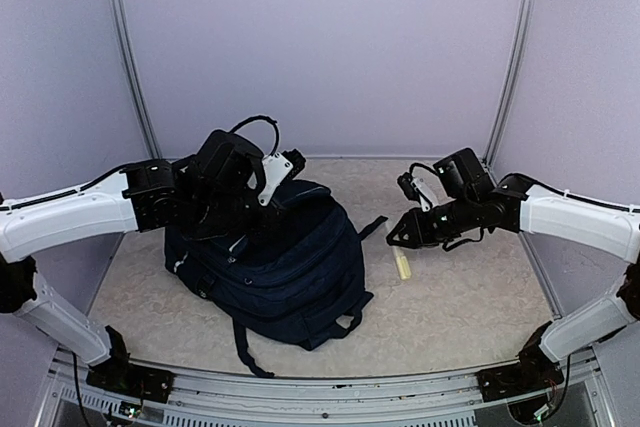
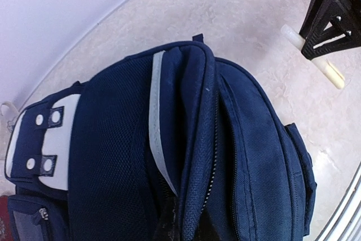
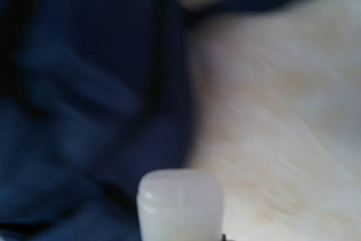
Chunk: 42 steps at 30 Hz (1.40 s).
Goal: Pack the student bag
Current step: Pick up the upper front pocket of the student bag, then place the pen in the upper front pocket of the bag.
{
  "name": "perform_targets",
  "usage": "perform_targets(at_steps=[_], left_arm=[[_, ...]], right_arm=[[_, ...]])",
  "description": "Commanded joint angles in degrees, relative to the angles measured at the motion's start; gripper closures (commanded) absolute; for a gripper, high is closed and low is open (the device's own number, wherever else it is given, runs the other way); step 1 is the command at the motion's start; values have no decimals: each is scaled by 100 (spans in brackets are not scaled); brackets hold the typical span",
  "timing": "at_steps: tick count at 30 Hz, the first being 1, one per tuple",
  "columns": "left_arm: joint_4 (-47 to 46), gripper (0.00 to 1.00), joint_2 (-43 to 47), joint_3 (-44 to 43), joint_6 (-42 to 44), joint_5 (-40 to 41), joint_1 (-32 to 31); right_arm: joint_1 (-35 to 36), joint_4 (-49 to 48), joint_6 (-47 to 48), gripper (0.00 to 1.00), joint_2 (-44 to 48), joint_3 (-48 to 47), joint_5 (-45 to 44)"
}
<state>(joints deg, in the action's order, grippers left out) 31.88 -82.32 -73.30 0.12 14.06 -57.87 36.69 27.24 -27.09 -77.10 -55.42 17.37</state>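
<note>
Tabletop (image 1: 470, 307): beige, faintly marbled surface, bounded at its near edge by a metal rail (image 1: 330, 384). Walls (image 1: 320, 47): plain pale lavender panels on three sides, meeting at upright metal posts (image 1: 128, 47) in the rear corners. Pale stick (image 1: 403, 265): short cream cylinder with a rounded end, right of centre over the tabletop; contact with the surface cannot be told.

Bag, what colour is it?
The bag is dark navy, clearest in the left wrist view.

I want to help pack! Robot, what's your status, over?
Left gripper shut on bag's top. Right gripper holds white tube beside bag. Only a loose strap lies between.
</note>
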Motion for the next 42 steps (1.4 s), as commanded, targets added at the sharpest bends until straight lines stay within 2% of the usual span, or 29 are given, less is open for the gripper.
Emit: perform_targets(at_steps=[1,6,9,13,16,21,23,27,31,32,34,35,36,42], left_arm=[[-561,100,571,-92,94,480,-70],[-1178,100,907,78,182,670,383],[-1390,100,1029,95,190,323,479],[-1431,100,1156,135,169,31,644],[-1436,100,1263,273,97,-261,835],[-1680,100,1487,553,-7,-697,1149],[-1664,100,1483,533,25,-740,1200],[-1634,100,1495,492,80,-727,1242],[-1638,100,1510,552,86,-730,1243],[-1657,100,1501,573,85,-755,1238],[-1691,100,1472,604,65,-847,1243],[-1714,100,1458,604,53,-912,1243],[-1719,100,1444,599,37,-985,1243],[-1749,100,1427,614,-76,-1234,1218]], right_arm=[[446,-1061,29,100,46,-577,372],[1429,-3087,711,100,-634,-1071,86],[1917,-4025,1789,100,-1286,-1482,-209],[2173,-4882,3566,100,-2017,-1807,-652],[2185,-5758,4744,100,-2287,-1589,-871],[2207,-7760,6425,100,-2456,-870,-890],[2219,-7869,7134,100,-2591,-861,-992],[2222,-7285,8437,100,-2811,-779,-1199],[2227,-7352,8742,100,-2689,-409,-1337],[2256,-7164,8709,86,-2628,-433,-1371],[2311,-6725,8547,49,-2529,-587,-1482],[2331,-6480,8452,39,-2489,-672,-1527],[2346,-6278,8377,34,-2445,-743,-1566],[2418,-5830,7937,26,-2204,-755,-1922]])
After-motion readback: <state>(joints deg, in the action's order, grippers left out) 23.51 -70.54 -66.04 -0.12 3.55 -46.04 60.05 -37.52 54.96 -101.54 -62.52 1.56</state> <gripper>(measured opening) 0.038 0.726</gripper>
